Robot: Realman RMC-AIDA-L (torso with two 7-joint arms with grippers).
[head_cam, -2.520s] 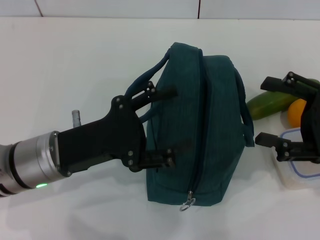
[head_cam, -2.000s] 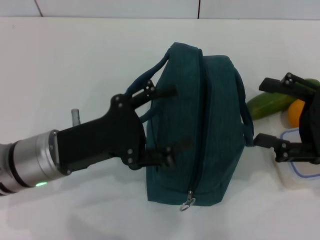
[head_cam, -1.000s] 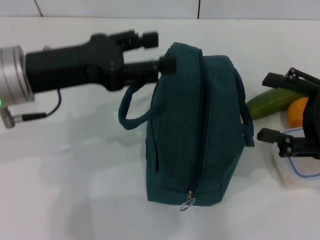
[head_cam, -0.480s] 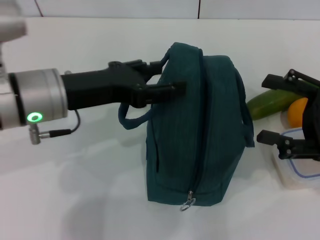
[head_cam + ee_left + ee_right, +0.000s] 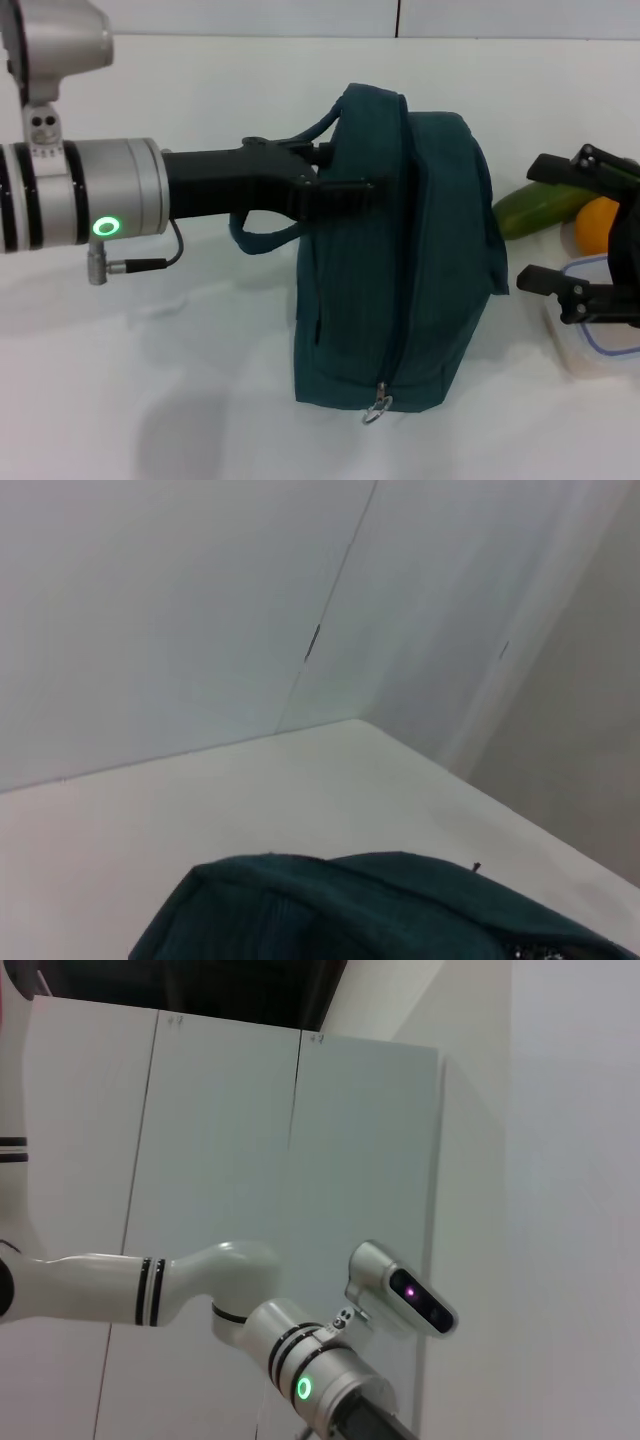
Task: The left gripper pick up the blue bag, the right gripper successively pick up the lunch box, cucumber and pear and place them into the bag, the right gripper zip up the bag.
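A: 2 grippers visible?
B: Yes. Left gripper [image 5: 345, 170] sits mid-frame, fingers open at the blue bag [image 5: 400, 260]'s handle. Right gripper [image 5: 550, 225], far right, is spread above the lunch box [image 5: 600, 340].

One blue bag [image 5: 400, 260], one cucumber [image 5: 535, 207], one pear [image 5: 595, 222], one lunch box [image 5: 600, 345]

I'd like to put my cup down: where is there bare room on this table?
Bare tabletop lies left of the bag, under the left end effector at its handle. Right is crowded: cucumber, pear, lunch box, open right end effector.
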